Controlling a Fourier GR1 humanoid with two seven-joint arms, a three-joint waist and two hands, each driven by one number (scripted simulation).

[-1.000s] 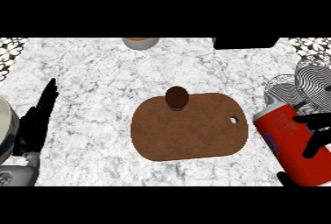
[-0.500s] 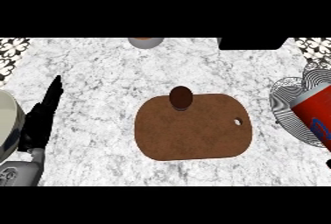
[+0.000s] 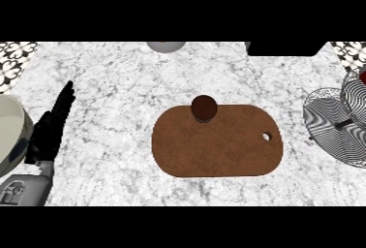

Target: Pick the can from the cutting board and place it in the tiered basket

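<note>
A dark brown object [image 3: 205, 107] stands upright at the far edge of the brown cutting board [image 3: 217, 142], which lies mid-counter. The tiered basket [image 3: 340, 122], a black-and-white wire one, sits at the right edge. My left hand [image 3: 52, 130] rests open at the left, fingers straight and pointing away, well apart from the brown object. My right hand shows nowhere in the head view.
A pale round bowl or pot [image 3: 10, 133] sits at the left edge beside my left forearm. A grey round object [image 3: 166, 46] lies at the counter's far edge, with a black block [image 3: 284, 48] to its right. A small red patch [image 3: 362, 77] shows at the far right.
The view has shifted: the board and brown object now sit further right and lower in the picture. The right hand at the right edge has left the view, and the red can almost has.
</note>
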